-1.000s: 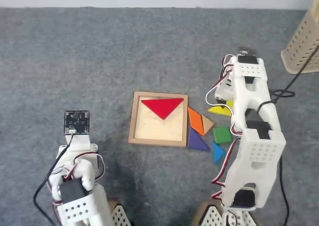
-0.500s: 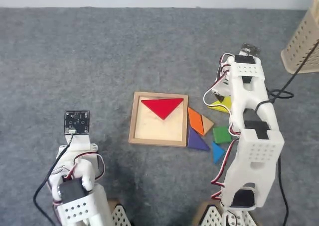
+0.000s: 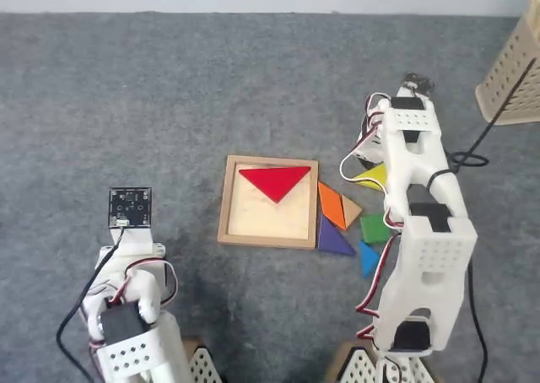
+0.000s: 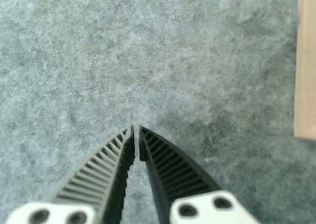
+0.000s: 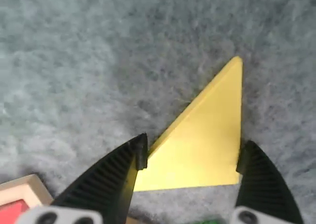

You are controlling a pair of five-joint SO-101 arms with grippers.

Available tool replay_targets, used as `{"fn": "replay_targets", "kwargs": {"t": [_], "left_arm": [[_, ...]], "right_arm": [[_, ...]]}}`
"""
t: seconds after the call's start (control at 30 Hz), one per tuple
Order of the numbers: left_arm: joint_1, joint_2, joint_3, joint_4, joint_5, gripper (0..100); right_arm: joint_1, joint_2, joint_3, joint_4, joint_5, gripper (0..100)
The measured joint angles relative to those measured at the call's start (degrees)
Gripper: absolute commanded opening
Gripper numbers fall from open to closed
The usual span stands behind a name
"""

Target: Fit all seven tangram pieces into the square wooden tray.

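Observation:
The square wooden tray (image 3: 226, 202) lies mid-table with a red triangle (image 3: 274, 180) in its far part. Just right of it sit orange (image 3: 331, 204), tan (image 3: 350, 207), green (image 3: 375, 228), purple (image 3: 333, 240) and blue (image 3: 368, 256) pieces. A yellow triangle (image 3: 371, 177) lies flat on the carpet beneath the right arm (image 3: 409, 147). In the right wrist view my right gripper (image 5: 192, 152) is open, one finger at each side of the yellow triangle (image 5: 207, 145). My left gripper (image 4: 136, 130) is shut on nothing, low over bare carpet left of the tray's edge (image 4: 306, 61).
A beige slotted rack (image 3: 515, 71) stands at the far right edge, and a black cable (image 3: 472, 159) trails from it to the right arm. Grey carpet covers the table, with open room left of and beyond the tray.
The right arm has swung a little to the left, bringing its gripper over the yellow triangle. The left arm has stayed still.

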Motion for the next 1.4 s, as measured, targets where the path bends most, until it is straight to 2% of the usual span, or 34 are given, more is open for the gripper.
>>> {"fn": "replay_targets", "kwargs": {"t": [0.2,0.33,0.63,0.7,0.83,1.07,1.27,1.4], "left_arm": [[0.0,0.0,0.0,0.0,0.0,1],[0.0,0.0,0.0,0.0,0.0,1],[0.0,0.0,0.0,0.0,0.0,1],[0.0,0.0,0.0,0.0,0.0,1],[0.0,0.0,0.0,0.0,0.0,1],[0.0,0.0,0.0,0.0,0.0,1],[0.0,0.0,0.0,0.0,0.0,1],[0.0,0.0,0.0,0.0,0.0,1]], "right_arm": [[0.4,0.7,-0.2,0.5,1.3,19.1],[1.1,0.6,-0.2,2.4,5.4,18.4],[1.0,2.1,-6.9,12.2,24.5,18.8],[1.0,2.1,-8.8,13.3,26.7,19.2],[1.0,2.1,-13.8,16.2,28.7,26.2],[1.0,2.0,-14.2,20.0,29.6,27.1],[-1.2,2.0,-4.8,11.7,27.8,27.0],[-1.3,2.5,-4.7,11.7,25.8,26.7]]}}
